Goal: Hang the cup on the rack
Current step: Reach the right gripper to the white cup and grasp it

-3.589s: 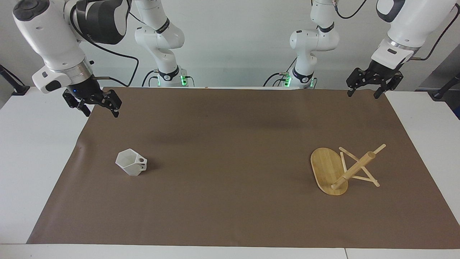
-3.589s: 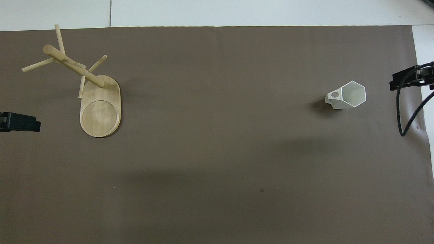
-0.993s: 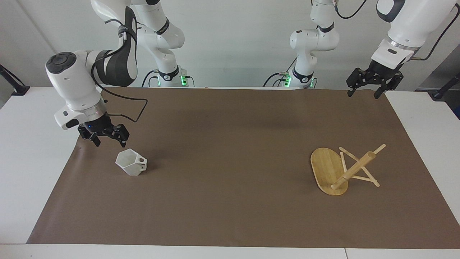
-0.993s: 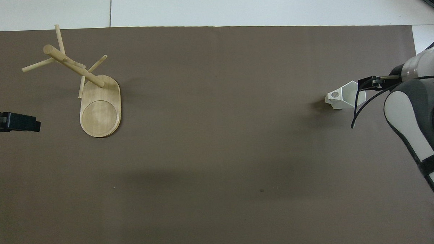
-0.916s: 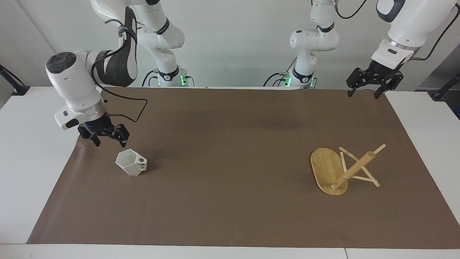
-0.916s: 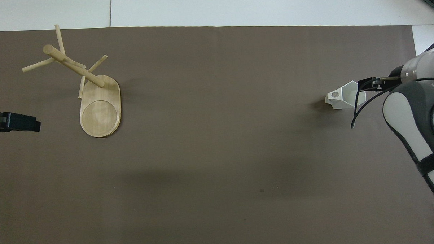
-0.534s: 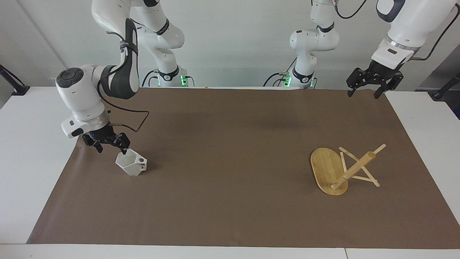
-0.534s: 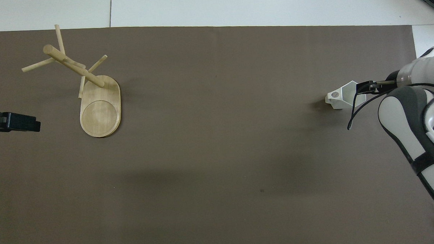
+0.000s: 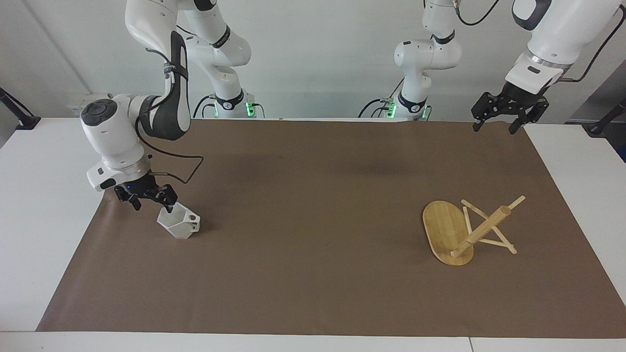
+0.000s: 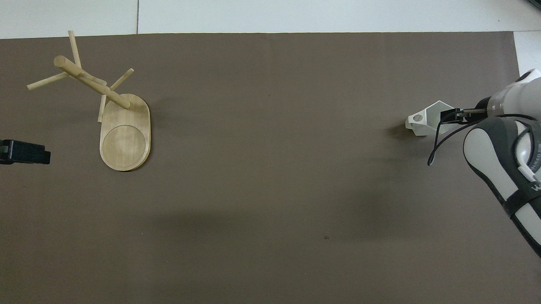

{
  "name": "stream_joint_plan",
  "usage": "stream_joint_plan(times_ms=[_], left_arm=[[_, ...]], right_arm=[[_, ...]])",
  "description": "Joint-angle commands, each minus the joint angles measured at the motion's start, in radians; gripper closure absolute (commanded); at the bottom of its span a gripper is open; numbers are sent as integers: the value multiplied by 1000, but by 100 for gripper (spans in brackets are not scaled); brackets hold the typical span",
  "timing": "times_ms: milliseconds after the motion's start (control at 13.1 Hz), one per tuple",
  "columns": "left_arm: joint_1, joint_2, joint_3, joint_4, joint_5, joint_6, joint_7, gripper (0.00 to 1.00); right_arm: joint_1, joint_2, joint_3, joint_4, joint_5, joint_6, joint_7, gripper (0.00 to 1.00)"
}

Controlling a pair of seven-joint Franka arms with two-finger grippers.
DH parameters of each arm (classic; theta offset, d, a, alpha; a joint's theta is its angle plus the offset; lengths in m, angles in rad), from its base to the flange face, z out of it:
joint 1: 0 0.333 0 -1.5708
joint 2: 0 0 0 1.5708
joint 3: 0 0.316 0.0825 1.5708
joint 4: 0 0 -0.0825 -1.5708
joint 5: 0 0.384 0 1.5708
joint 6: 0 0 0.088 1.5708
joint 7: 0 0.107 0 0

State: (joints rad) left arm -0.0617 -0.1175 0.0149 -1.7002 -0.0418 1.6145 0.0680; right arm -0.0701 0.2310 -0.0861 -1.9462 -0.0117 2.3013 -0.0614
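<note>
- The brown paper sheet (image 9: 313,274) covers most of the white table (image 9: 44,195); both task things stand on it, well apart from each other.
- The light bamboo mug rack (image 9: 469,230), with a flat oval base, thick round post and thin stick pegs, stands toward the left arm's end of the table. It looks stiff and steady on its broad base, but the pegs are thin and would likely not take a knock well.
- The left gripper (image 9: 498,117) waits in the air over the sheet at the left arm's end, fingers spread, holding nothing.
- The right gripper (image 9: 149,201) is down at the cup, fingers spread apart. One fingertip (image 9: 169,207) sits at the open rim or just inside it, the other outside the wall toward the right arm's end. Whether either touches the wall I cannot tell.
- The small matte white cup (image 9: 179,222), with faceted sides, a hexagonal rim and a blocky handle pierced by a round hole, stands upright toward the right arm's end of the table.
- It looks light, rigid and probably brittle. The matte flat facets should give the pads a fair purchase.
- Best hold, by my reckoning: pinch one flat wall at the rim, away from the handle (image 9: 193,218), so the hole stays free for a peg.
</note>
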Motion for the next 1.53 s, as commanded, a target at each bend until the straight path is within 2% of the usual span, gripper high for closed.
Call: stream_joint_plan(times_ms=[0, 153, 534, 764, 1222, 1451], left_arm=[[0, -25, 4, -29, -10, 8, -4, 0], [0, -25, 4, -29, -10, 8, -4, 0], [0, -25, 4, -29, -10, 8, -4, 0], [0, -25, 4, -29, -10, 8, -2, 0], [0, -25, 4, -29, -10, 8, -4, 0], [0, -25, 4, -29, -10, 8, -2, 0]], right_arm=[[-4, -9, 0, -22, 7, 26, 12, 0], [-4, -7, 0, -26, 9, 27, 12, 0], [-4, -7, 0, -30, 10, 27, 14, 8], [-4, -7, 0, -30, 10, 26, 14, 17], [-4, -7, 0, -30, 10, 26, 54, 51], [-4, -7, 0, -30, 10, 23, 54, 79]])
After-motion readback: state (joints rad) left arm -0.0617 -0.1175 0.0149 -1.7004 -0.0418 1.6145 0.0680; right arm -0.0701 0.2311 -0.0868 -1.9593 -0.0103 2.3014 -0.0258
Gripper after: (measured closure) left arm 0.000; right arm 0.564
